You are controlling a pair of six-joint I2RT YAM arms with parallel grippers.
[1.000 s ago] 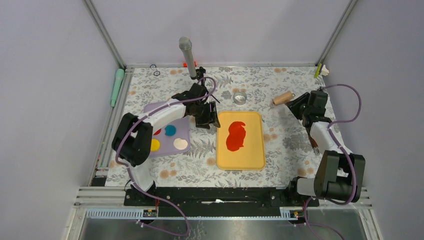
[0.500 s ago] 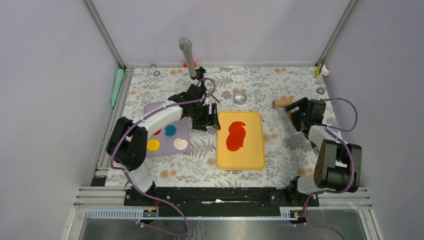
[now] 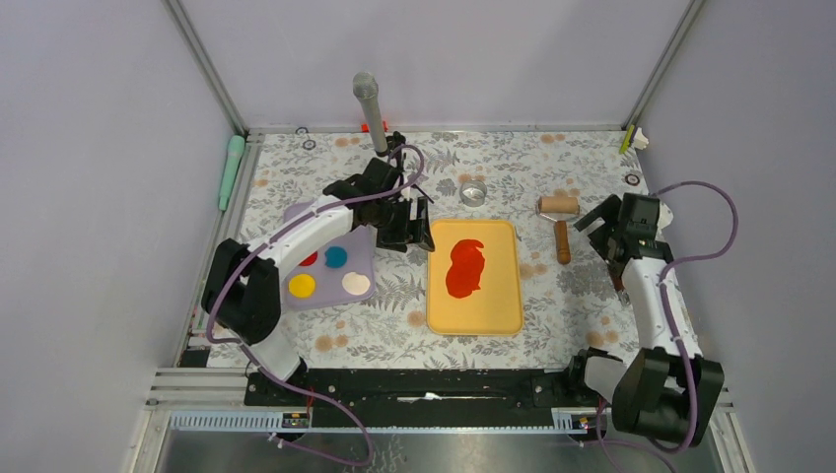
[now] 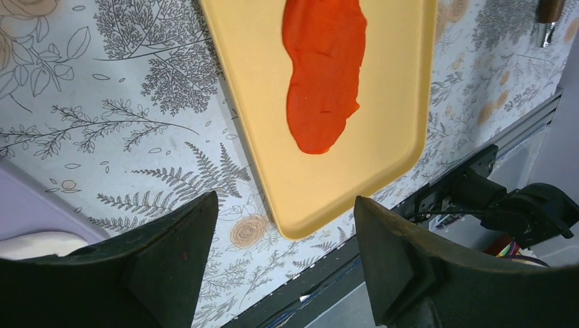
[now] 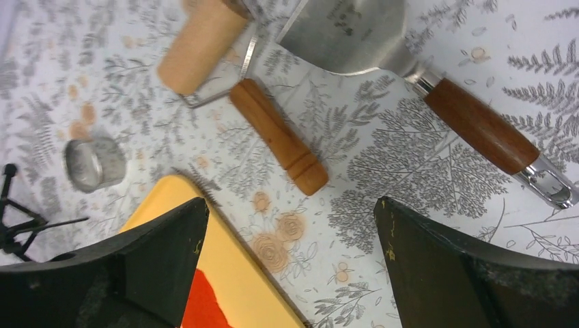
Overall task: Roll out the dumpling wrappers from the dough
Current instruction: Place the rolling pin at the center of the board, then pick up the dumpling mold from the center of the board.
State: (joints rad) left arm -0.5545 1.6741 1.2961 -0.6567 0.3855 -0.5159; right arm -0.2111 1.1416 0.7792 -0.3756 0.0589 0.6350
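Note:
A flattened, elongated piece of red dough (image 3: 465, 267) (image 4: 324, 75) lies on the yellow tray (image 3: 498, 305) (image 4: 382, 137). One red dumpling wrapper (image 3: 310, 259) peeks out on the purple board (image 3: 360, 258), partly under the left arm. The wooden rolling pin (image 3: 560, 209) (image 5: 201, 44) lies on the table right of the tray, its handle (image 5: 280, 137) pointing toward the near edge. My left gripper (image 3: 414, 229) (image 4: 283, 232) hovers open and empty by the tray's far left corner. Open and empty too, my right gripper (image 3: 603, 227) (image 5: 290, 239) sits just right of the rolling pin.
Blue (image 3: 336, 256), yellow (image 3: 302, 285) and cream (image 3: 355, 284) discs share the purple board. A metal ring cutter (image 3: 473, 192) (image 5: 95, 164) stands beyond the tray. A steel scraper (image 5: 345, 27) with a wooden handle (image 5: 481, 126) lies near the right gripper. A grey post (image 3: 367, 99) stands at the back.
My right gripper has opened wide, let go of the rolling pin and drawn back to the right; the pin now lies on the table. The left jaws opened further.

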